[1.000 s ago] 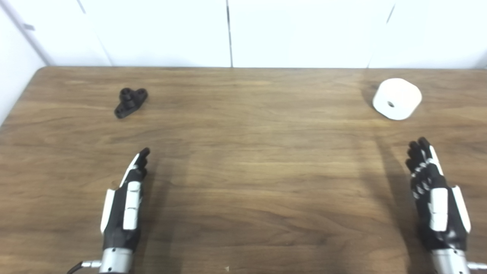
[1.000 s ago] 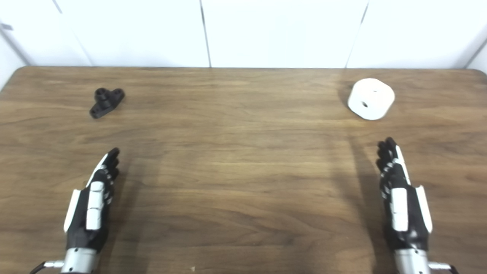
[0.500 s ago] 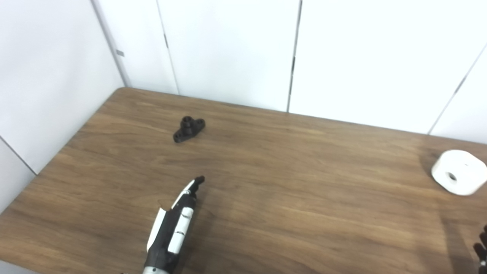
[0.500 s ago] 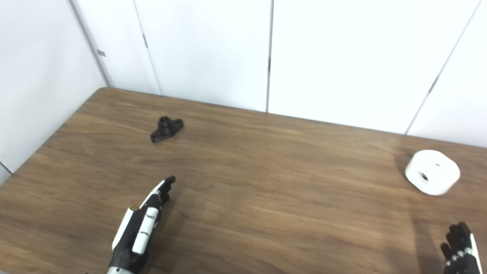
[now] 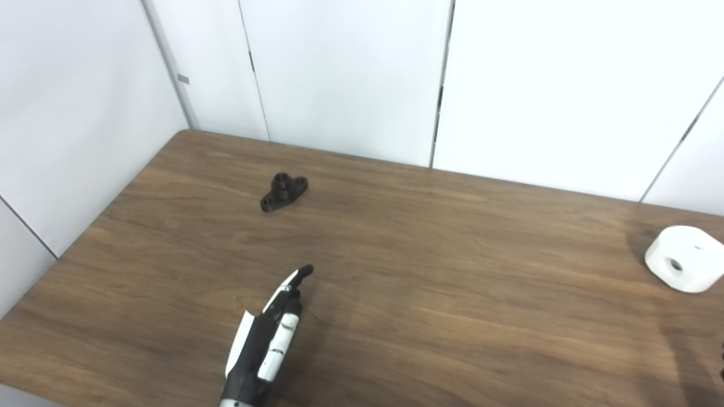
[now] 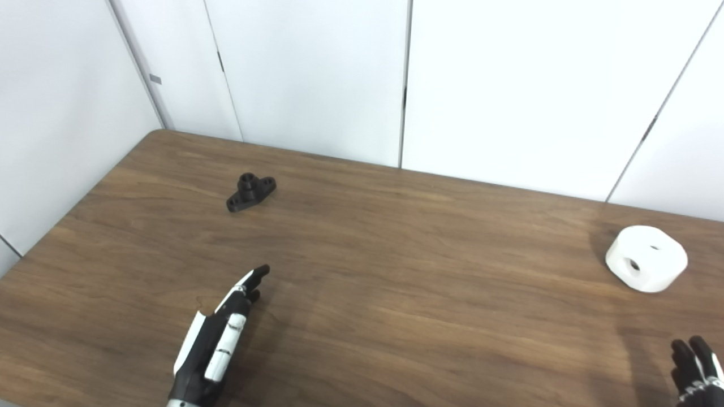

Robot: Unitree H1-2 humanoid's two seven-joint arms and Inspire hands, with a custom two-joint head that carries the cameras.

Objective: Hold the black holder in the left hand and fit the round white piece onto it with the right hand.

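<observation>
Lying on the wooden table (image 5: pixel 430 237) toward ten o'clock in the left eye view, the black holder (image 5: pixel 284 191) sits untouched; the left hand (image 5: pixel 266 345) hovers at six o'clock, empty, fingers extended flat and pointing toward it, well apart from it. The round white piece (image 5: pixel 684 258) rests at three o'clock near the frame edge. In the right eye view, the right hand (image 6: pixel 696 370) shows only dark fingertips at five o'clock, holding nothing visible; whether it is spread cannot be told.
</observation>
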